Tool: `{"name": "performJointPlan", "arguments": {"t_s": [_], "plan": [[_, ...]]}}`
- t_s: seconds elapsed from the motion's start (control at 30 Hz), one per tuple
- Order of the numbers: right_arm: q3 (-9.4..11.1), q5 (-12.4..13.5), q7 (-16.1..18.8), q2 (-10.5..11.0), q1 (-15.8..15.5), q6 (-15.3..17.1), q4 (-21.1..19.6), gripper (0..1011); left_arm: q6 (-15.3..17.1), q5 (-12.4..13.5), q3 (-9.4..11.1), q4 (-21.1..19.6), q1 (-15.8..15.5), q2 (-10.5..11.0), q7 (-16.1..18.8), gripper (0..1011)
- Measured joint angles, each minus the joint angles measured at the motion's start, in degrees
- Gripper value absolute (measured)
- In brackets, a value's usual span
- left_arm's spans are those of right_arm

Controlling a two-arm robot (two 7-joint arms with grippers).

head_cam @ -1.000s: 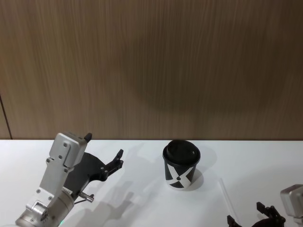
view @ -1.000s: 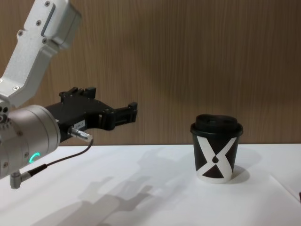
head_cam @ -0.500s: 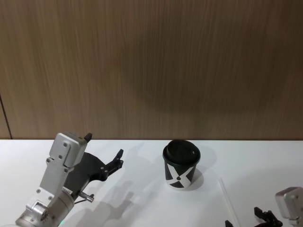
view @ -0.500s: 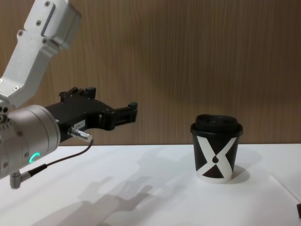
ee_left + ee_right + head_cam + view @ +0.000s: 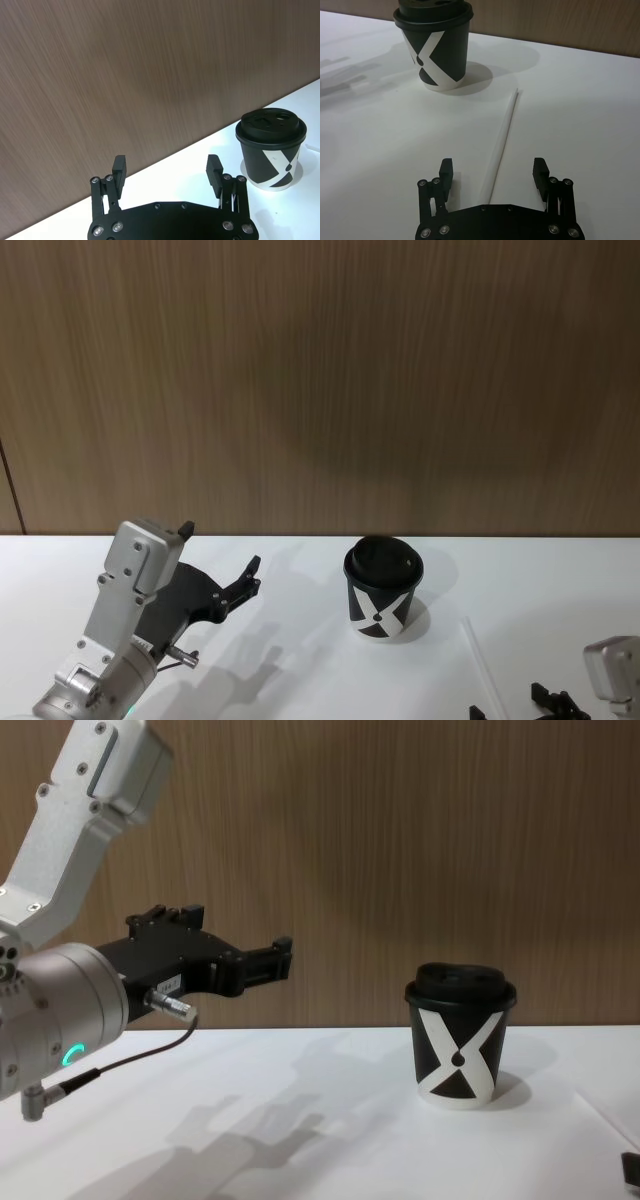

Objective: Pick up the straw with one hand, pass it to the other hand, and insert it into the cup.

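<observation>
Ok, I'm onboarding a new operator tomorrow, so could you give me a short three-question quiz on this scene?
1. True or false: the straw stands in the cup.
2. Which hand has the straw lying between its fingers? A. left hand B. right hand
3. Fill in: the fingers of both hands are ___.
Key: 1 false, it lies flat on the table; 2 B; 3 open.
</observation>
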Motion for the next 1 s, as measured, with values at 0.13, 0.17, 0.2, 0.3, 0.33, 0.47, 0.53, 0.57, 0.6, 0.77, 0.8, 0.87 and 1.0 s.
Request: {"name": "performJointPlan", "arguments": {"t_s": [0.13,0.17,0.2,0.3,0.33,0.47,0.53,0.57,0.6,0.77,0.8,0.87,1.0], "plan": [[0.3,0.6,0.0,-0.8,-0.3,0.5,-0.4,1001,0.0,0.0,0.0,0.0,0.0,0.0,0.0,1003],[0.5,0.8,0.0,-1.0,-0.4,0.7,-0.5,1001,0.0,0.0,0.0,0.0,0.0,0.0,0.0,1003],[0.5,0.9,0.0,-1.2,-0.4,0.8,-0.6,1001,0.0,0.0,0.0,0.0,0.0,0.0,0.0,1003],[0.7,1.1,0.1,-1.5,-0.7,1.2,-0.9,1001,0.0,0.0,0.0,0.0,0.0,0.0,0.0,1003],[0.7,1.2,0.2,-1.6,-0.8,1.4,-1.0,1001,0.0,0.0,0.0,0.0,0.0,0.0,0.0,1003],[0.7,1.2,0.4,-1.7,-0.9,1.8,-1.2,1001,0.0,0.0,0.0,0.0,0.0,0.0,0.0,1003],[0.7,1.3,0.6,-1.8,-0.9,2.0,-1.3,1001,0.0,0.0,0.0,0.0,0.0,0.0,0.0,1003],[0.7,1.2,0.7,-1.8,-0.9,2.1,-1.4,1001,0.0,0.0,0.0,0.0,0.0,0.0,0.0,1003],[0.7,1.2,0.8,-1.7,-0.9,2.2,-1.4,1001,0.0,0.0,0.0,0.0,0.0,0.0,0.0,1003],[0.5,0.9,1.3,-1.6,-0.8,2.8,-1.5,1001,0.0,0.0,0.0,0.0,0.0,0.0,0.0,1003],[0.5,0.8,1.3,-1.6,-0.8,2.9,-1.5,1001,0.0,0.0,0.0,0.0,0.0,0.0,0.0,1003],[0.4,0.8,1.5,-1.5,-0.7,3.0,-1.5,1001,0.0,0.0,0.0,0.0,0.0,0.0,0.0,1003],[0.3,0.6,1.8,-1.6,-0.4,3.5,-1.5,1001,0.0,0.0,0.0,0.0,0.0,0.0,0.0,1003]]}}
